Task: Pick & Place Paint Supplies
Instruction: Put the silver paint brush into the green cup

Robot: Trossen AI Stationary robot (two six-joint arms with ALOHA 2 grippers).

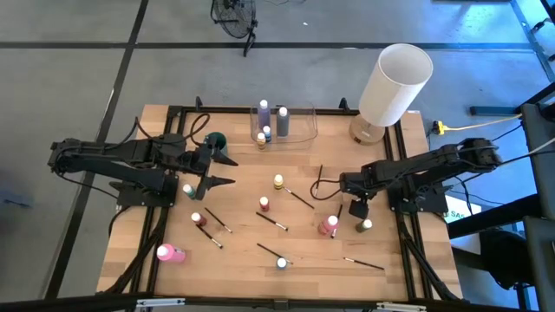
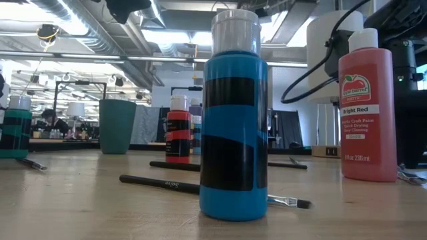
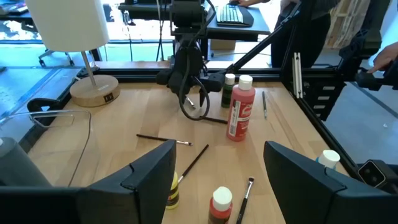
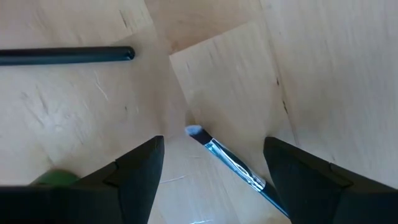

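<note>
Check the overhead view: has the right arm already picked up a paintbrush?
No. The right gripper hangs open and empty above the table; a paintbrush lies flat between its jaws.

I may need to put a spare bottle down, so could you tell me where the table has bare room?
Bare wood lies along the table's front left edge, between the pink bottle and the blue bottle, and at the back between the clear container and the lamp base. The middle is crowded with bottles and brushes between the left gripper and the right gripper.
</note>
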